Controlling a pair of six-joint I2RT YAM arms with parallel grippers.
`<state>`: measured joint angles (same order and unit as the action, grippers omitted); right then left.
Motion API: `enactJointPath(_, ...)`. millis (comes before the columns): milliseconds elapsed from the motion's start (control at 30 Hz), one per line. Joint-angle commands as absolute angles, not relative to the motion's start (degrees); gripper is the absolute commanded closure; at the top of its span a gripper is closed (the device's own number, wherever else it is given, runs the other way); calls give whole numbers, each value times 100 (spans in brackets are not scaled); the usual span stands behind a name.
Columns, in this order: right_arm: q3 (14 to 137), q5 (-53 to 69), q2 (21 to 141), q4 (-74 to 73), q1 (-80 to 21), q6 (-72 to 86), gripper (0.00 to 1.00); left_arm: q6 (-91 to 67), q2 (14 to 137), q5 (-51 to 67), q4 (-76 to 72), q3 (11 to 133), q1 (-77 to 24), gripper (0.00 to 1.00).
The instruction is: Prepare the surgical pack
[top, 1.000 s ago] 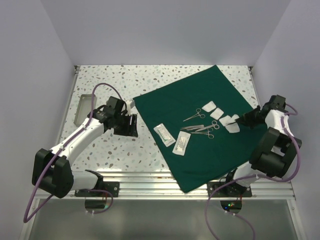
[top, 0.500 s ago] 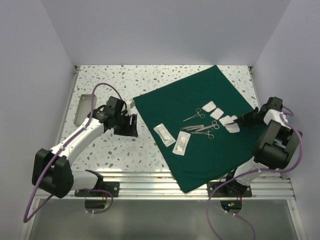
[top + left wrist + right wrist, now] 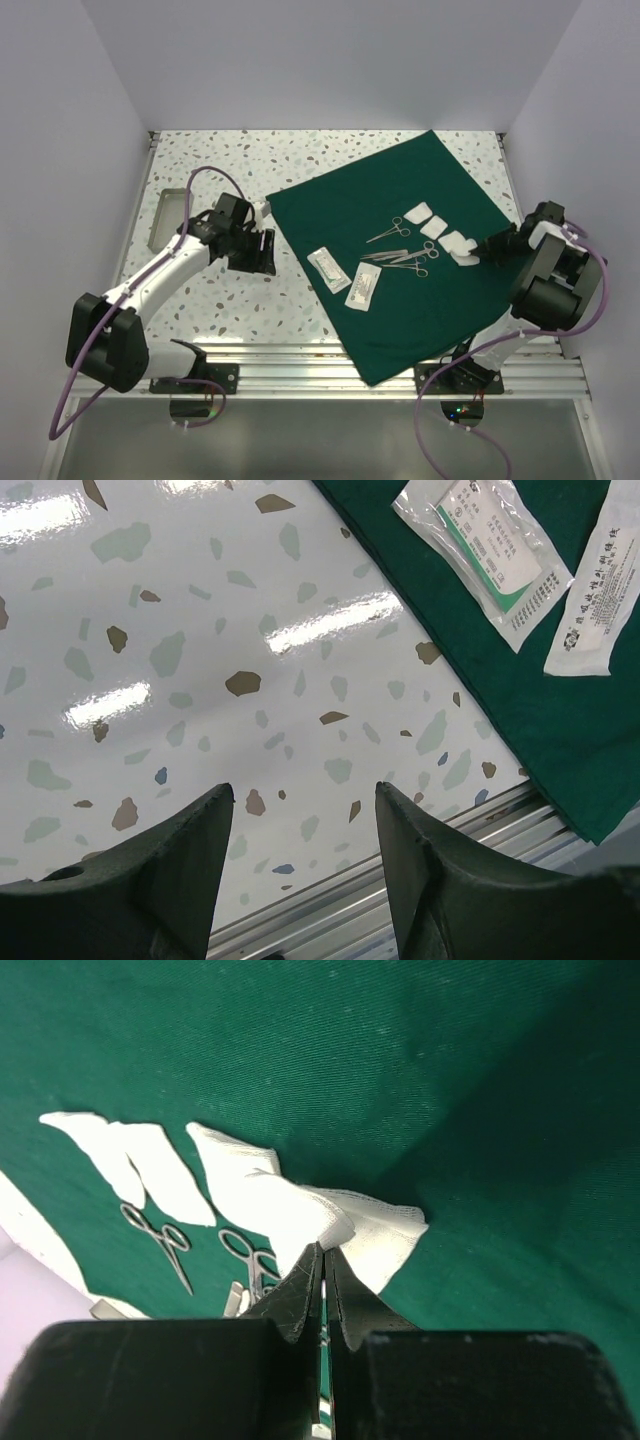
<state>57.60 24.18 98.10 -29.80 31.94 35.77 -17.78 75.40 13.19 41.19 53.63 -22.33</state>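
Dark green drape [image 3: 350,200] spread across the speckled desk [image 3: 210,160], instruments [image 3: 405,258] and packets [image 3: 362,288] on it, right claw [image 3: 322,1250] clenched on a gauze pad [image 3: 380,1235] corner, left claw [image 3: 305,800] released beside the drape's left edge.

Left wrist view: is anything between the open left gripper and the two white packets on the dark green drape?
Nothing visible does. Between the left gripper and the two flat white sealed packets lie only bare speckled tabletop and the edge of the dark green cloth drape they rest on.
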Motion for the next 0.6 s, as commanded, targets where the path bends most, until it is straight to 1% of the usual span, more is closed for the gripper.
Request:
enactJointPath(0, 5774, 2285, 9852, -2997, 3226, 3375, 100, -1626, 7611, 1283, 3955, 5476, -2268, 37)
enactJointPath(567, 5818, 2153, 9861, -3322, 3313, 3085, 100, -1696, 7752, 1371, 3911, 5502, -2259, 37)
